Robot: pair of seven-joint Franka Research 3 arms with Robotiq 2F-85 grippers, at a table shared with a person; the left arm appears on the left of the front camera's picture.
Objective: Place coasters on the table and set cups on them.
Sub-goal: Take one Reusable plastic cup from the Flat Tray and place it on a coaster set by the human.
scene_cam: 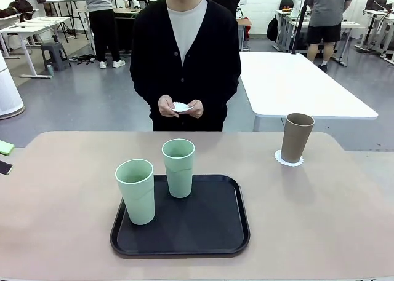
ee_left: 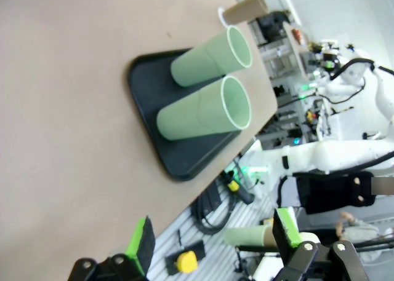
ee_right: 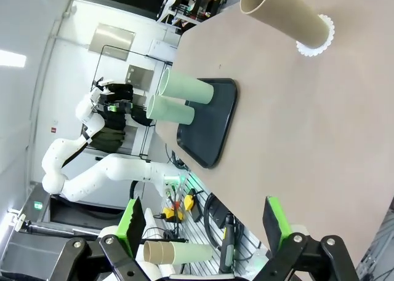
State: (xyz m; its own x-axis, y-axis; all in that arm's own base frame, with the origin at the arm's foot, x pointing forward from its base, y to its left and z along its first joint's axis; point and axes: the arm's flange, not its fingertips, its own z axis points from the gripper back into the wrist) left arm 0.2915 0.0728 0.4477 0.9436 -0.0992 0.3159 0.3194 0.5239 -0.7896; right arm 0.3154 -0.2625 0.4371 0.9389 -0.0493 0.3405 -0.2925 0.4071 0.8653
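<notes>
One set done: the brown cup (scene_cam: 297, 136) stands on a coaster (scene_cam: 289, 161) near the worktop's (scene_cam: 320, 219) far right edge. Two green cups (scene_cam: 136, 190) sit on the tray (scene_cam: 215, 232). A person holds a second coaster (scene_cam: 181, 107). The left gripper (ee_left: 214, 233) and right gripper (ee_right: 202, 218) are wide, empty.

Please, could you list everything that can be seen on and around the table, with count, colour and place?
table: one, beige-tan, between robot and person
tray: one, black, near middle of the table
mint cups: two, pale green, upright on the tray
brown cup: one, taupe, upright, far right
coaster under it: one, white
held coaster: at least one, white, in the person's hands
flat item: one, green, table's left edge
dark item: one, beside the green one
white table: one, behind, right
person's hands: two, before the body
left jaws: open, empty
right jaws: open, empty
</notes>
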